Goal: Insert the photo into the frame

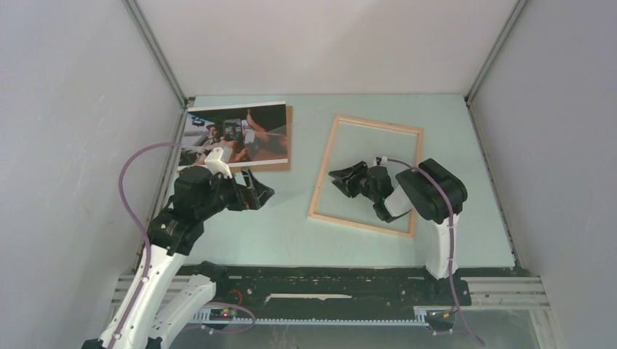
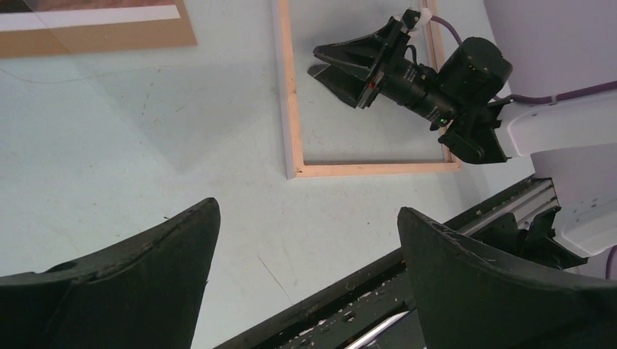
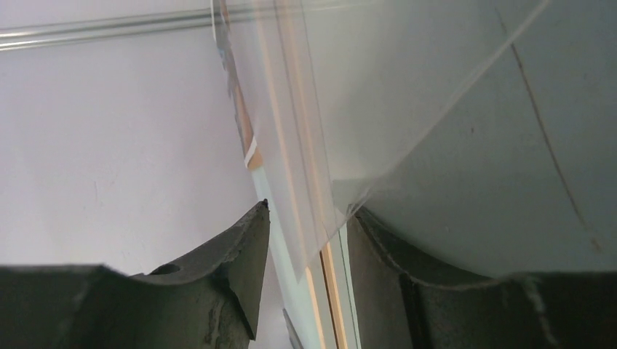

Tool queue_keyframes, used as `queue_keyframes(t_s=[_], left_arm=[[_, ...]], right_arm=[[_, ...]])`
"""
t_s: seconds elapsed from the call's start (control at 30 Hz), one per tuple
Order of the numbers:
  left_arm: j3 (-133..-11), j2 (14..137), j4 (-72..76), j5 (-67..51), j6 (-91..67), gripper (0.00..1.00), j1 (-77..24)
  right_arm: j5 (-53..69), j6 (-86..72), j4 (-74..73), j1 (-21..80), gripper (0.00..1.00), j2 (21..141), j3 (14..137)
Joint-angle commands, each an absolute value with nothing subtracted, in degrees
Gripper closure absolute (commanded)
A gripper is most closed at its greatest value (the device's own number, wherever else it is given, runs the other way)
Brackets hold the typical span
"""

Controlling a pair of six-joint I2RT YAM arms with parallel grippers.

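The photo (image 1: 236,134) lies face up at the back left on a brown backing board (image 1: 289,156); its white border (image 2: 94,16) and the board (image 2: 109,38) show in the left wrist view. The light wood frame (image 1: 321,178) lies flat right of centre and also shows in the left wrist view (image 2: 289,94). My right gripper (image 1: 342,176) hovers over the frame's inside with its jaws apart. A clear pane's corner (image 3: 305,240) sits between its fingers, against one finger (image 3: 378,254). My left gripper (image 1: 260,193) is open and empty above the table, near the photo's front edge.
Grey enclosure walls (image 1: 65,109) stand close on the left, back and right. The black rail (image 1: 327,280) with the arm bases runs along the near table edge and also shows in the left wrist view (image 2: 436,240). My right arm (image 1: 433,193) reaches over the frame's near right corner.
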State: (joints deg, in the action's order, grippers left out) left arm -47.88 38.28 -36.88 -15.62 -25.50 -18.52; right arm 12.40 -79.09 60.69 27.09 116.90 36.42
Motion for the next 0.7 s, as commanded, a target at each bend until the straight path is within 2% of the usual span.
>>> queue_keyframes(t_s=[0.0, 0.23, 0.3, 0.43, 0.5, 0.67], left_arm=[[-52.2, 36.9, -39.0, -14.2, -22.8, 0.0, -18.8], [-52.1, 37.1, -38.8, -14.9, -24.0, 0.0, -18.8], [-52.3, 37.1, -38.8, -14.8, -24.6, 0.0, -18.8], [-52.4, 36.9, -38.7, -14.9, -25.5, 0.0, -18.8], [-52.4, 37.1, -38.6, -15.4, -25.6, 0.0, -18.8], [-51.8, 39.1, -37.3, -16.9, -26.6, 0.0, -18.8]], right_arm=[[7.7, -80.6, 66.1, 27.5, 0.5, 119.6, 37.5], [8.1, -78.7, 65.0, 26.3, 0.56, 121.1, 41.6], [8.8, -79.0, 65.0, 25.6, 0.6, 122.0, 42.4], [11.9, -79.0, 68.2, 23.6, 0.76, 121.7, 42.6], [15.2, -78.3, 68.4, 22.2, 0.81, 121.2, 42.9], [26.2, -72.7, 61.6, 16.5, 0.98, 118.6, 43.5]])
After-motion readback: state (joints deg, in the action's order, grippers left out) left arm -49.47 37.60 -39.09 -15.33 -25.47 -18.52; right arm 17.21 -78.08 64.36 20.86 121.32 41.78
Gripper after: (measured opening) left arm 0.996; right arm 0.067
